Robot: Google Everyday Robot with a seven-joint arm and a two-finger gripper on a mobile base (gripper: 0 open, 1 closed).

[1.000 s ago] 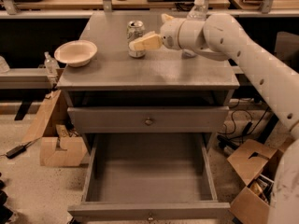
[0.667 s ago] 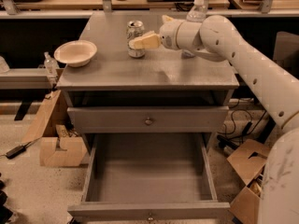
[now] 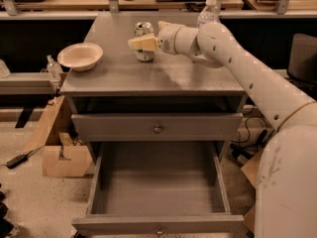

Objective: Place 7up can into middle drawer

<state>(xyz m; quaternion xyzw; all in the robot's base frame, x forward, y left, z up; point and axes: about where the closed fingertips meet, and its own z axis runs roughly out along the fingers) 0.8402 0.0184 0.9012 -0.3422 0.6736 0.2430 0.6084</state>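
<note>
Reaching in from the right and bringing the gripper (image 3: 147,34) up against the 7up can (image 3: 144,28), side-on, presumably so as to take the body rather than the pull-tab end. Standing upright at the back of the cabinet top (image 3: 148,76), between the bowl (image 3: 80,56) and the water bottle (image 3: 208,11). Not yet clamped on the can but spread about it; possibly just touching. Gaping below the shut upper drawer front (image 3: 114,128): the middle drawer (image 3: 158,190), pulled out to take the can from above.
</note>
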